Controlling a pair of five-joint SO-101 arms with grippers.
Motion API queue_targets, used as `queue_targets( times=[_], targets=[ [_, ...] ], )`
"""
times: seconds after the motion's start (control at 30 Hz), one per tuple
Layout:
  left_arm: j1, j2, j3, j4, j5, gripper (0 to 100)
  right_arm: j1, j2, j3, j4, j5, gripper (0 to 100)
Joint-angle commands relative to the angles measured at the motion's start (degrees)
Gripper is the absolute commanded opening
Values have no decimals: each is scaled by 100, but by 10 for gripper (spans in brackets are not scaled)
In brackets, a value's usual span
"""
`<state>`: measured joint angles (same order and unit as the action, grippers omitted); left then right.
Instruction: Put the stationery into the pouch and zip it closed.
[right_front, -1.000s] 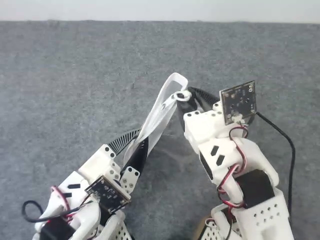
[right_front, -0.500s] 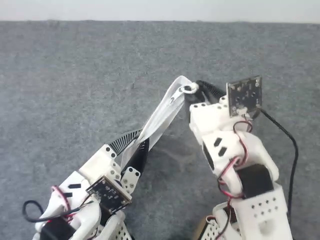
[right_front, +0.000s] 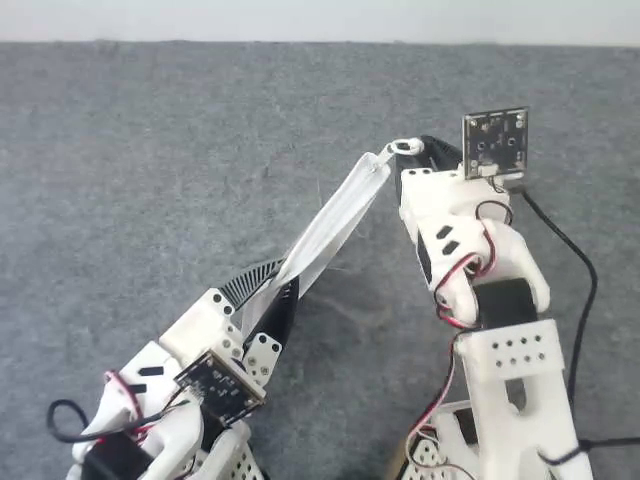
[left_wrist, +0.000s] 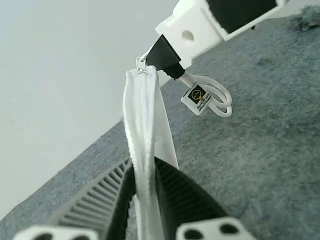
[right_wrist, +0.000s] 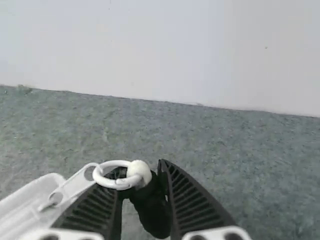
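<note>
Pouch (right_front: 332, 222) stretched taut over your bench (right_front: 140, 160), between both arms. Your left pincer (right_front: 265, 293) is clenched on its near end; your right pincer (right_front: 414, 150) grips the zip ring (right_wrist: 116, 175) at the far end.

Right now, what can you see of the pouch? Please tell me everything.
The pouch is white, long and flat, of soft-looking material. It is held stretched off the grey table, with its zipper edge up. The left gripper clamps one end. The right gripper pinches the zipper pull, with its white ring and bead, at the other end. The zipper looks closed along its visible length. A looped cord with a small tag hangs there.
</note>
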<state>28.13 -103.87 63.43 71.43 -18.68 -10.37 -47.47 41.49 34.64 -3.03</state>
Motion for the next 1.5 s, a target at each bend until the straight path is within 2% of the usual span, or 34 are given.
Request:
queue_targets(
  times=[0.0,0.27,0.63,0.87,1.13,1.47],
  targets=[
    [-35,-79,224,167,70,9,716,259,-123,-277,62,5],
    [-44,-79,224,158,70,9,1033,505,-123,-295,62,5],
    [-53,-79,233,141,70,9,1015,180,-114,233,62,7],
    [-53,-79,233,123,70,10,673,-435,-114,1253,62,188],
    [-70,-79,444,-167,79,11,189,-1156,-88,1947,62,190],
    [-967,-79,673,-721,193,13,-110,-1314,-26,2492,62,190]
  ],
)
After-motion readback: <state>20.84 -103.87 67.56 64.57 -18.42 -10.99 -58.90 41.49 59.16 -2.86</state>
